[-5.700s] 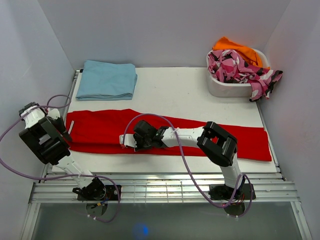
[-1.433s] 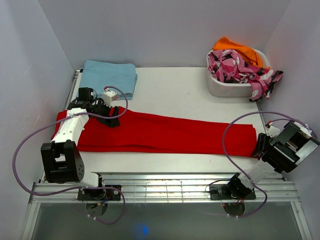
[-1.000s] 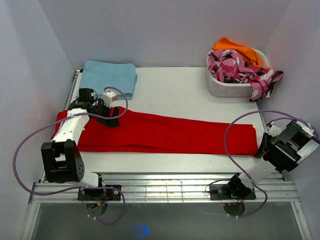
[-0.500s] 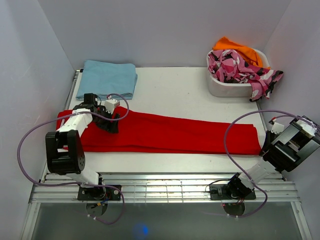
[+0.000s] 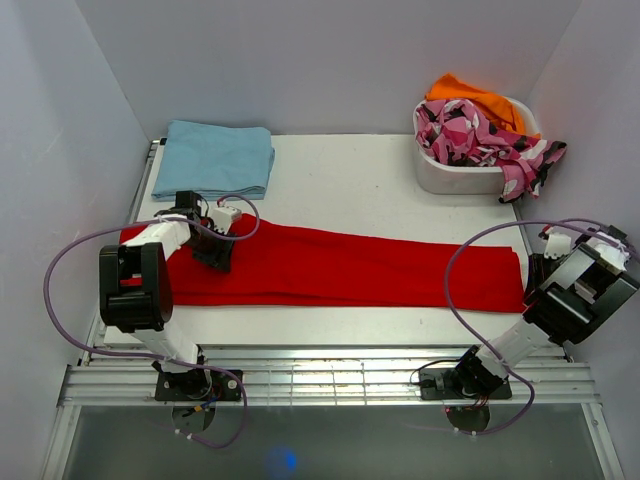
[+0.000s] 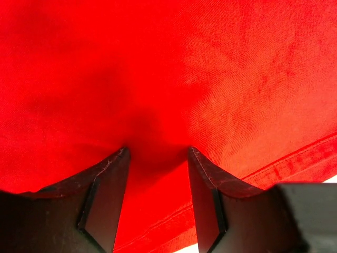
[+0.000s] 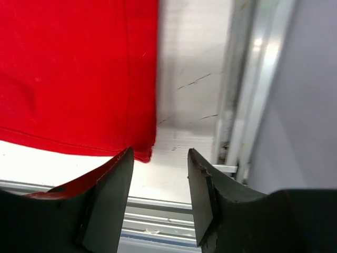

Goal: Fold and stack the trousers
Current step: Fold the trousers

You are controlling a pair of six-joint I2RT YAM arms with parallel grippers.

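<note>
The red trousers lie flat in a long strip across the white table, waist end at the left. My left gripper is pressed down on the cloth near that left end. In the left wrist view the left gripper has its jaws apart, both tips on the trousers, with flat fabric and a seam between them. My right gripper hovers just off the right leg end. In the right wrist view the right gripper is open over bare table, with the trousers' corner just left of the gap.
A light blue folded garment lies at the back left. A white basket at the back right holds a pink-black-white patterned garment and an orange cloth. The table's metal side rail and the wall are close by the right gripper.
The left gripper has slid nearer along the waist end and its jaws are now part open. The right gripper has opened at the leg end, which now lies a little further right.
</note>
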